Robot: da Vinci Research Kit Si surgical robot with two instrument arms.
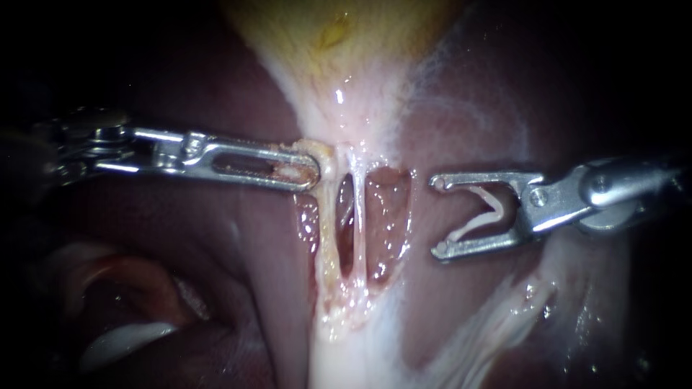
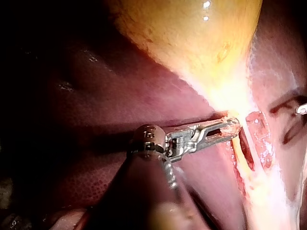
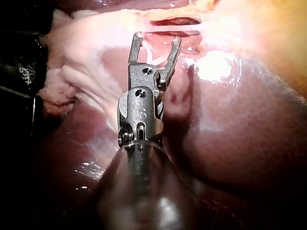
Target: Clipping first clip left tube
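Here open liver separates tubes from right instrument's clip.

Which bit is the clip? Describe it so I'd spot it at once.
Start at the yellow gallbladder, follow the pale tissue down to the two thin tubes, then look right to the right instrument. The clip is the small white V held between its end effector's two jaws, the only white piece among steel.
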